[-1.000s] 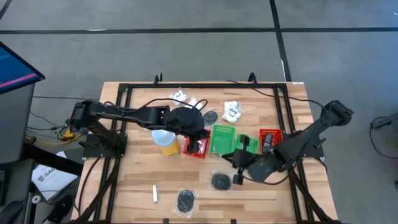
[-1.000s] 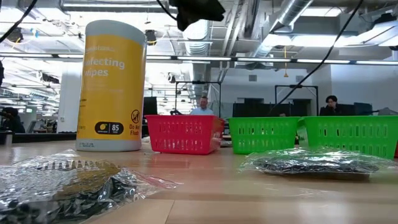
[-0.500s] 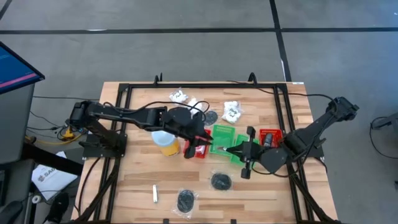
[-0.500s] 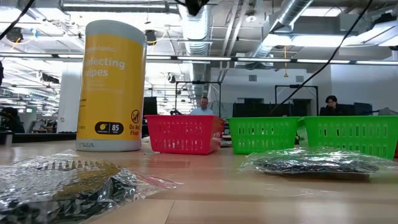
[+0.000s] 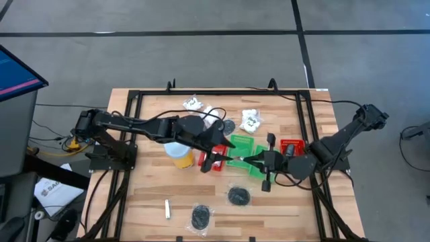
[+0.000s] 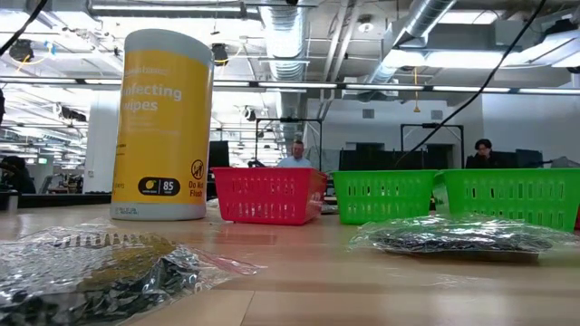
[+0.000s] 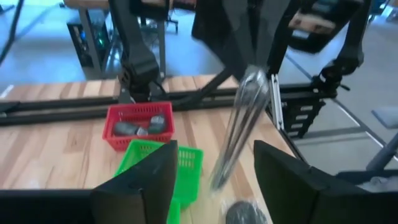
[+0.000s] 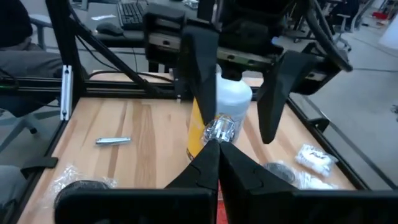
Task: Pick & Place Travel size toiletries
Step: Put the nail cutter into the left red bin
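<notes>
The right gripper (image 8: 214, 149) is pinched tight on one end of a short silvery tube (image 8: 219, 129), so the tube sticks out past its tips. The left gripper (image 7: 214, 155) faces it with its fingers (image 7: 143, 183) part open. The tube (image 7: 242, 118) hangs slanted in the gap between them, and as far as the left wrist view shows, it touches only the right one.

From above, the two grippers meet nose to nose near the middle of the table (image 5: 134, 195). The left gripper (image 5: 216, 151) is over a red bin (image 5: 216, 165) and the right gripper (image 5: 245, 161) is over the green bins (image 5: 240, 144) beside it.

A yellow tub of wipes (image 5: 179, 153) with a white lid stands just left of that red bin. A second red bin (image 7: 138, 124) sits past the green ones on the right arm's side and holds some dark round items.

The other toiletries lie loose on the wood:
- White packets (image 5: 193, 103) lie along the far edge, with another packet (image 5: 251, 119) close by.
- One dark disc (image 5: 227, 126) lies near the packets.
- Two bagged discs (image 5: 237, 195) lie near the front edge — one below the green bins, the other (image 5: 201, 216) further left.
- A second tube (image 5: 166, 210) lies flat to the left of the front discs.
</notes>
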Robot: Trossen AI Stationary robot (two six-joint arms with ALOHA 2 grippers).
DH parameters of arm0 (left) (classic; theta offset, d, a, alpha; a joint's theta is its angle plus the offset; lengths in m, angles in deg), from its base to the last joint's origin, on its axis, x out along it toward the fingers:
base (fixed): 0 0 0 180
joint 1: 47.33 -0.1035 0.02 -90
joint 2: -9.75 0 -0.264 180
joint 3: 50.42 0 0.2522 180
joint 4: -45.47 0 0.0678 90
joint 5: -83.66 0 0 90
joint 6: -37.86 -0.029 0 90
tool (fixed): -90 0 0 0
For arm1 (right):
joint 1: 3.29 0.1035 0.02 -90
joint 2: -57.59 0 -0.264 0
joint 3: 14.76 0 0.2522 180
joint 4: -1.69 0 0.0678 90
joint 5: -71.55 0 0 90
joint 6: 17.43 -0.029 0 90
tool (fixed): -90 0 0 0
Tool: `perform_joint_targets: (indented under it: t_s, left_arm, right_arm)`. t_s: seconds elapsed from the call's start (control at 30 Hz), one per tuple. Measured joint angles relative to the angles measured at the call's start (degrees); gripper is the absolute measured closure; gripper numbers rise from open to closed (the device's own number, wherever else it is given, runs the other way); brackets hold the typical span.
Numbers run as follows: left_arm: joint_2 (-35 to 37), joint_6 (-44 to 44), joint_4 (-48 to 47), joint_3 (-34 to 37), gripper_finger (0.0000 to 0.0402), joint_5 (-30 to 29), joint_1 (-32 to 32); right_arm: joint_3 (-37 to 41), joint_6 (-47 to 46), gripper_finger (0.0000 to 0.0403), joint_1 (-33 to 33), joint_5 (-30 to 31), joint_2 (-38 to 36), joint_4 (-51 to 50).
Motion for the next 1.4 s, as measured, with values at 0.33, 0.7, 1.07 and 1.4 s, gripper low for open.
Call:
perform_joint_targets:
  t_s: [0.33, 0.7, 1.07, 1.4]
  left_arm:
    - [0.0, 0.0, 1.9, 0.0, 0.0179, 0.0, 0.0]
    - [-0.1, -0.3, 2.8, 0.0, 0.022, -0.1, 0.0]
    - [-0.1, -0.4, 2.8, 0.0, 0.0382, -0.1, 0.0]
    - [-0.1, 0.0, 2.2, 0.0, 0.0387, -3.1, 0.0]
  right_arm:
    - [-0.2, 5.9, 0.0403, -3.0, -3.0, 0.0, 6.1]
    - [-4.7, 8.9, 0.0403, -4.9, -3.1, 0.3, 4.0]
    - [-4.7, 8.8, 0.0403, -5.0, -3.0, 0.4, 2.9]
    - [-4.7, 8.8, 0.0403, -5.7, -2.8, 0.4, 1.4]
